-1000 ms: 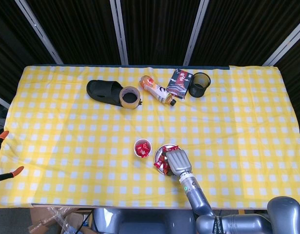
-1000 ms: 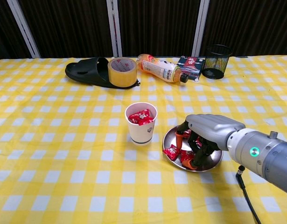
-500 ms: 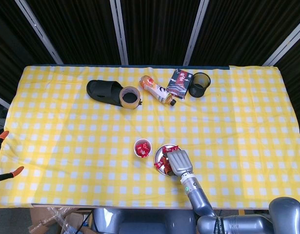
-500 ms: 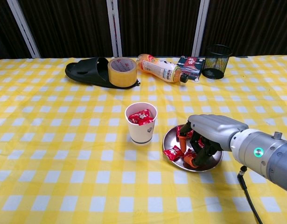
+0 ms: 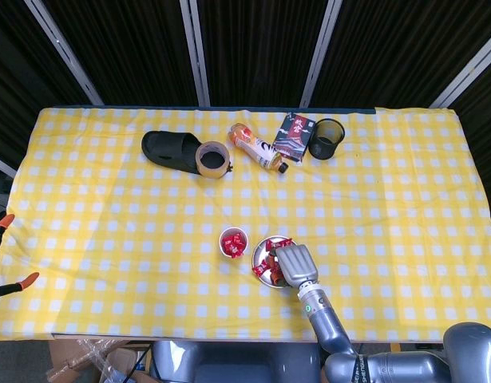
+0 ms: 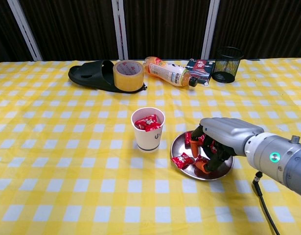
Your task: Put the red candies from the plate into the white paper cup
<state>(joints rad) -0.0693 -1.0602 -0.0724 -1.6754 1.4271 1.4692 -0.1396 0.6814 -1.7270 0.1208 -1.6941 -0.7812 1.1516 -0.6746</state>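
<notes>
We judge the pick step under way: the right robot hand (image 6: 216,142) curls over red candies (image 6: 182,160) on the plate (image 6: 177,144), grasp unconfirmed; next, lift left to the white paper cup (image 6: 148,129).

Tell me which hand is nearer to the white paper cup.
Right. The right hand hangs over the plate beside the white paper cup, fingers down among the red candies. The left hand shows at the far left edge of the head view, well away from the cup.
</notes>
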